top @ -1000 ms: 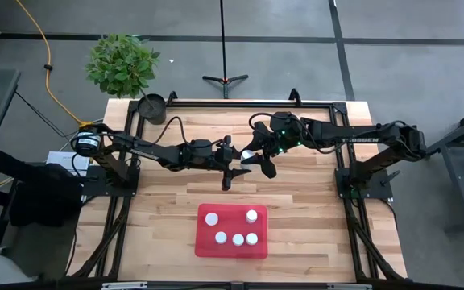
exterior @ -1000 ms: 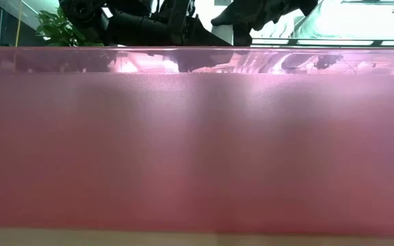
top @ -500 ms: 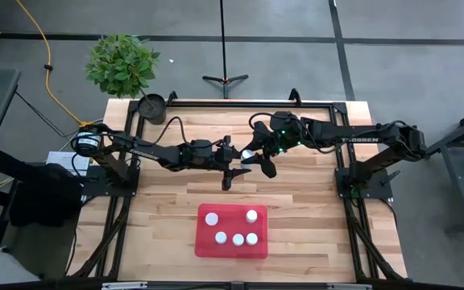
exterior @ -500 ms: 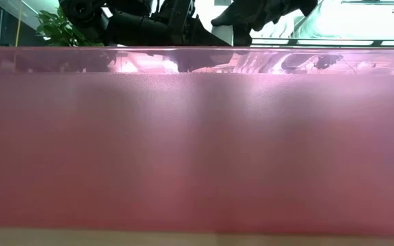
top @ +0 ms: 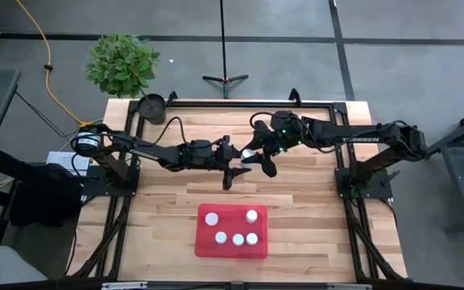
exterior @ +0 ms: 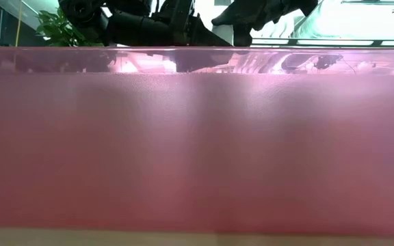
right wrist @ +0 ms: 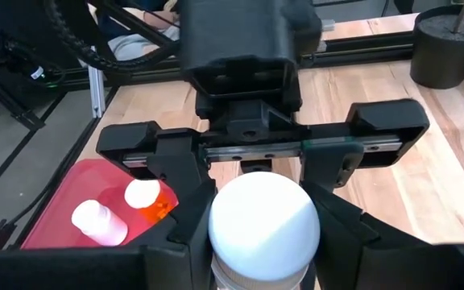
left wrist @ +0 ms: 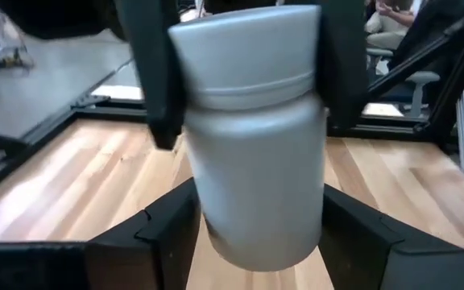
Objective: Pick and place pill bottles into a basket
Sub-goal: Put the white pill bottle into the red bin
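- Mid-table handover: right gripper (top: 258, 155) is clamped on a white-capped pill bottle (top: 249, 154) held above the table (top: 159, 201), beyond the basket (top: 204, 248)
- Left gripper (top: 234, 165) faces it; in the left wrist view its fingers (left wrist: 147, 242) flank the bottle's lower body without clearly pressing, so parted rather than gripping
- Five white-capped bottles (top: 211, 218) already sit in the red basket
- Judgement: the left gripper should close squarely on the body below the cap, and the right should let go only once that hold is firm
- Risk: a loose pinch lets the smooth bottle slip or tilt
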Tool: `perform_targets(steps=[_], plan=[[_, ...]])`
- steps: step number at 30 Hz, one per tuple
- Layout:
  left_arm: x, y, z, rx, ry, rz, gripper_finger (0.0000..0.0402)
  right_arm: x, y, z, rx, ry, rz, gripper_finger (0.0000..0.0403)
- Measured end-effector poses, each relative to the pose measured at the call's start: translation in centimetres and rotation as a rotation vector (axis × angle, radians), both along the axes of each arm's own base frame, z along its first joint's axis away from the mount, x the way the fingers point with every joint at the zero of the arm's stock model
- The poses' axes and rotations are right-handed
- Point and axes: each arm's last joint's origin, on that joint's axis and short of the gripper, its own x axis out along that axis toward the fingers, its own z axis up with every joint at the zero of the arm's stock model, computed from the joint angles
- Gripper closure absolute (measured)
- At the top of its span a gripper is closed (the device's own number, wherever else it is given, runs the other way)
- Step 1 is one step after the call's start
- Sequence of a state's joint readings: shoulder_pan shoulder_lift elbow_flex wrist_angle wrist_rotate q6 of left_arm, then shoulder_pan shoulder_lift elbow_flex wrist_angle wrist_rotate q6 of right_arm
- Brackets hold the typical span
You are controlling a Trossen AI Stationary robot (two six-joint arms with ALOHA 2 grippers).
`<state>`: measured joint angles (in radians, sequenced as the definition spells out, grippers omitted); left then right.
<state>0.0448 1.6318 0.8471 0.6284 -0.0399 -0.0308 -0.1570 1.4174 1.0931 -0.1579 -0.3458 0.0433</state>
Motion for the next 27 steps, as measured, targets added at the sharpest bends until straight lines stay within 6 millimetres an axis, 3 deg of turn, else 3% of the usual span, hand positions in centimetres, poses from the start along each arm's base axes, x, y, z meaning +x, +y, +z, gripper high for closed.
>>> perform_targets(steps=[6, 17, 27], plan=[[0.0, 0.0, 0.0, -0.124, -0.012, 0.020, 0.0115, -0.1, 0.0, 0.1, 0.001, -0.004, 0.004, 0.0260], [0.0, 0.1, -0.3, -0.200, 0.008, 0.059, 0.0007, -0.2, -0.7, 0.0, 0.001, -0.001, -0.006, 0.0260], [-0.1, 0.1, -1.0, -0.199, 0.082, 0.074, 0.0034, -0.4, -2.5, 0.3, -0.021, -0.034, -0.059, 0.0260]])
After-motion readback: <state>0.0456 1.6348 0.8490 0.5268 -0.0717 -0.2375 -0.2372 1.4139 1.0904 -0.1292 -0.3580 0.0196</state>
